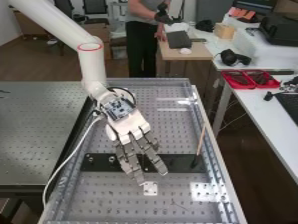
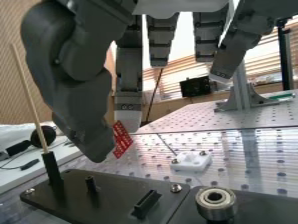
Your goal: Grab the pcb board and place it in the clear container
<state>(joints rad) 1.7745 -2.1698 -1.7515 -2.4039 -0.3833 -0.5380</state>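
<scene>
Over the perforated bench, the hand (image 1: 136, 145) hangs palm down, its fingers pointing toward the near end above the black plate. In the wrist view, the hand (image 2: 83, 82) has its thumb brought across to one fingertip. A small red perforated pcb board (image 2: 122, 139) is pinched there, tilted, its upper part partly covered by the thumb and fingertip. The other fingers extend fairly straight beside it. I cannot make out a clear container.
The black plate (image 1: 178, 163) carries posts, a slotted block (image 2: 146, 204), a round metal bearing (image 2: 216, 202) and an upright wooden stick (image 1: 201, 140). Beyond it sits a small white block (image 1: 151, 188). Red trays (image 1: 250, 79) lie on the side table.
</scene>
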